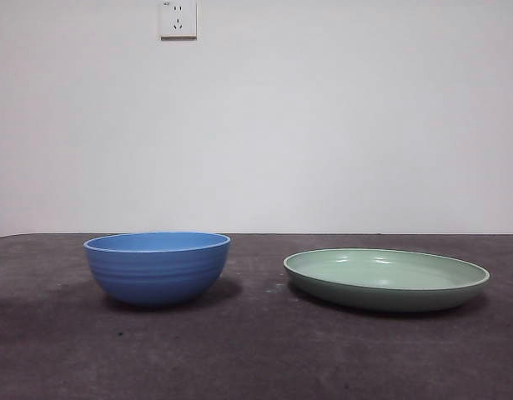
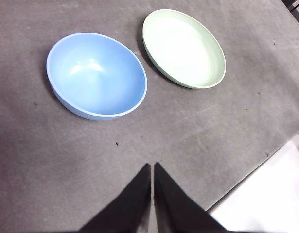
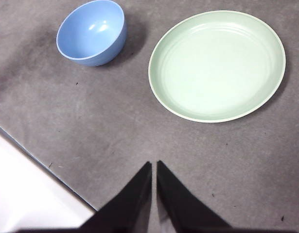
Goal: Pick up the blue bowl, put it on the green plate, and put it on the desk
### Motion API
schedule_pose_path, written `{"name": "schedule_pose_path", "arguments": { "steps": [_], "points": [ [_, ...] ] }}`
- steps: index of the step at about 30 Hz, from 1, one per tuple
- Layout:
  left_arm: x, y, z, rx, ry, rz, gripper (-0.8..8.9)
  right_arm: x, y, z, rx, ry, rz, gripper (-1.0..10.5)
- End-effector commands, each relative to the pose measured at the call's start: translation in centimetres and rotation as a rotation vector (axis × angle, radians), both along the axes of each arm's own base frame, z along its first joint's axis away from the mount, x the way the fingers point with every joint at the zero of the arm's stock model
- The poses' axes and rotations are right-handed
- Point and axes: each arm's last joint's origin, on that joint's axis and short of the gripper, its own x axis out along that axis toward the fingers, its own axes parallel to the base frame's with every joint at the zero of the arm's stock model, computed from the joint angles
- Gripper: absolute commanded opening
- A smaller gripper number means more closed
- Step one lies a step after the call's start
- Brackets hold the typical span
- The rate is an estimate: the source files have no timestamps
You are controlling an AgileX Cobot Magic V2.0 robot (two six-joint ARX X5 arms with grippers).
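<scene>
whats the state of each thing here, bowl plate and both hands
blue bowl: upright, empty, on the desk, apart from the plate
green plate: flat on the desk, empty, nothing on it
left hand: shut, holding nothing, back from the bowl
right hand: shut, holding nothing, back from the plate

Bare test-bench sort of room, plain white wall (image 1: 323, 117) with one power socket (image 1: 178, 18), dark grey matte surface (image 1: 256, 350), white edge beyond it, no furnishings
</scene>
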Motion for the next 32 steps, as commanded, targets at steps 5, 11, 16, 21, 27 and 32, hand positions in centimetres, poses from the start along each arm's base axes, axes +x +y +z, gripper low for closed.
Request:
{"name": "schedule_pose_path", "arguments": {
  "steps": [5,11,16,21,27,32],
  "points": [
    [0.1,0.0,0.6,0.004,-0.037,-0.017,3.35,0.1,0.1,0.7,0.004,-0.031,0.007,4.1],
    [0.2,-0.1,0.7,0.001,-0.051,-0.016,3.80,0.1,0.1,0.7,0.008,-0.027,0.002,4.2],
    [0.5,-0.1,0.8,-0.003,-0.057,-0.011,3.79,0.1,0.1,0.7,0.010,-0.025,0.000,4.2],
    [1.5,-0.3,1.4,-0.005,-0.040,0.016,3.79,0.1,0.1,0.7,0.012,-0.030,-0.002,4.2],
    [3.6,-0.9,3.2,0.063,-0.045,0.069,3.78,0.2,0.1,0.7,0.014,-0.032,-0.003,4.2],
    [6.5,-2.0,3.7,0.135,-0.013,0.106,3.78,0.2,0.1,0.7,0.014,-0.032,-0.004,4.2]
  ]
}}
